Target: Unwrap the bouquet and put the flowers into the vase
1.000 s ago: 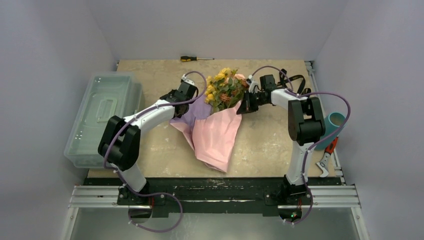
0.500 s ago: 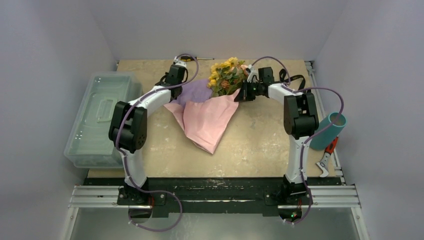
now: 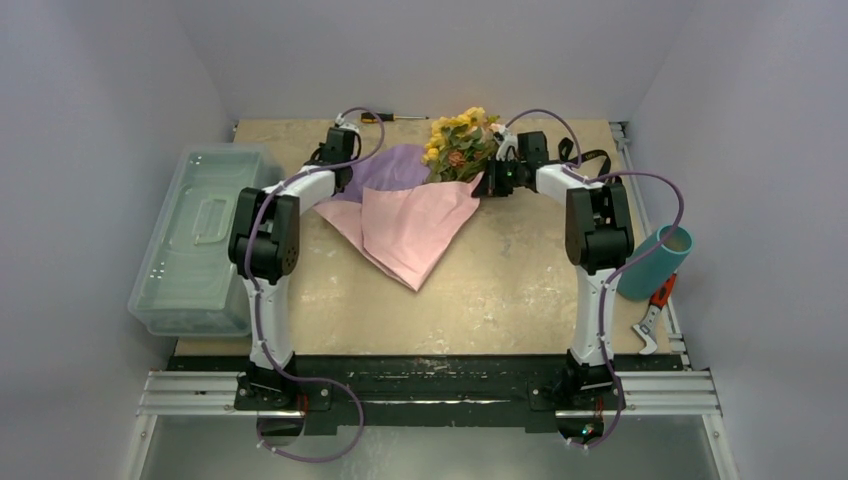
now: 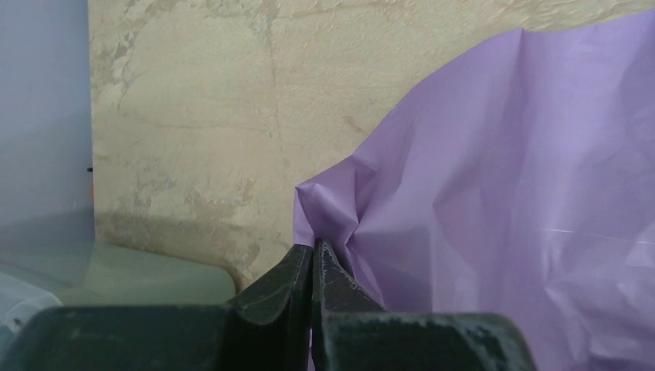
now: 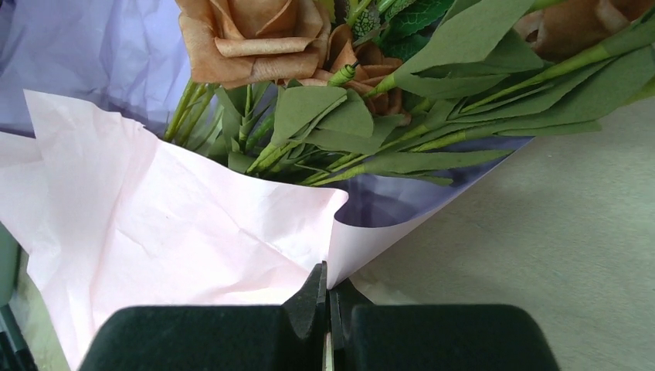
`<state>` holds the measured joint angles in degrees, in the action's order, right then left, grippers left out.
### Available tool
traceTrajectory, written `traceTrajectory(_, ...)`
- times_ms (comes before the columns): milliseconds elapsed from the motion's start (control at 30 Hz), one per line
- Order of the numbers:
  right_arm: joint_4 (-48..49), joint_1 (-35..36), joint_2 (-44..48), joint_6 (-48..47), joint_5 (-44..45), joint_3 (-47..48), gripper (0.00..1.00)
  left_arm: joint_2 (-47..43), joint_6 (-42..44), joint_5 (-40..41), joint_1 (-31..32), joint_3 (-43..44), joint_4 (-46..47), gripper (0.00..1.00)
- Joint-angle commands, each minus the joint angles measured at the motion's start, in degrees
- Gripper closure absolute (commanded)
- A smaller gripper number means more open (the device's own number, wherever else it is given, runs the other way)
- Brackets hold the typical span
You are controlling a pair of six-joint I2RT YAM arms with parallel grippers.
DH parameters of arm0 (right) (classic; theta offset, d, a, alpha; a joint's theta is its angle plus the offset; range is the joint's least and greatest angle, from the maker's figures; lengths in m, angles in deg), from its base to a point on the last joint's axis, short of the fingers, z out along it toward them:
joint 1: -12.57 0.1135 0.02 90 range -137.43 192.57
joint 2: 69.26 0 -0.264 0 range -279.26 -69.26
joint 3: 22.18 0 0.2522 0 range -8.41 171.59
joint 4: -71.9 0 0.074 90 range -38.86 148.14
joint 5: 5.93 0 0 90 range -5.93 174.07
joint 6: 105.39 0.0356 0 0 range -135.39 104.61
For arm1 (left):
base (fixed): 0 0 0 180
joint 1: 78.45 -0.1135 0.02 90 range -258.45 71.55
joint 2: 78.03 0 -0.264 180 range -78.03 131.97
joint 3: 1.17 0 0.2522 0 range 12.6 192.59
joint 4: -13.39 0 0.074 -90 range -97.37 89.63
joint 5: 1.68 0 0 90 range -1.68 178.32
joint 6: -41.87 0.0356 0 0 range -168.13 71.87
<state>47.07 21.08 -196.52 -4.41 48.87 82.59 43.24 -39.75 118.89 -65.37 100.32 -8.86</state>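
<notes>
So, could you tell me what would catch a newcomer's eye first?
The yellow and peach flowers stand out at the far middle of the table, on opened pink-and-lilac wrapping paper. The left gripper is shut on a lilac corner, the right gripper on the pink edge by the stems. The teal vase sits upright at the right edge.

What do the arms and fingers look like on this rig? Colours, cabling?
Both match. The left arm and right arm have white links between bulky black joint housings. A lilac cable loops along the outside of each, from base to wrist. The left fingers and right fingers are matt black and taper to thin tips. No markings visible.
</notes>
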Motion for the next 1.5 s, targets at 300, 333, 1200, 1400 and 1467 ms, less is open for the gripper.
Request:
traceTrajectory(300, 1.1, -0.9, -0.7, -1.4, -2.5, 4.7, 0.85, 3.2, 1.7, 0.7, -1.9, 5.8, -1.8, 0.85)
traceTrajectory(333, 0.6, -0.9, -0.4, -1.4, -3.0, 4.9, 0.76, 2.6, 1.2, -1.4, -2.0, 6.3, -2.2, 0.77)
traceTrajectory(1200, -7.9, -1.9, 12.5, -5.0, -4.2, 1.2, 0.09, -13.7, -7.2, -46.0, -5.3, 8.0, -14.2, 0.0)
traceTrajectory(1400, -9.7, -1.9, 15.7, -8.0, -5.1, 0.5, 0.05, -13.1, -10.5, -52.0, -5.4, 3.5, -14.6, 0.04)
traceTrajectory(1467, -10.0, -1.9, 16.9, -8.7, -5.2, 0.0, 0.04, -12.3, -10.9, -53.3, -5.4, 3.5, -15.3, 0.05)
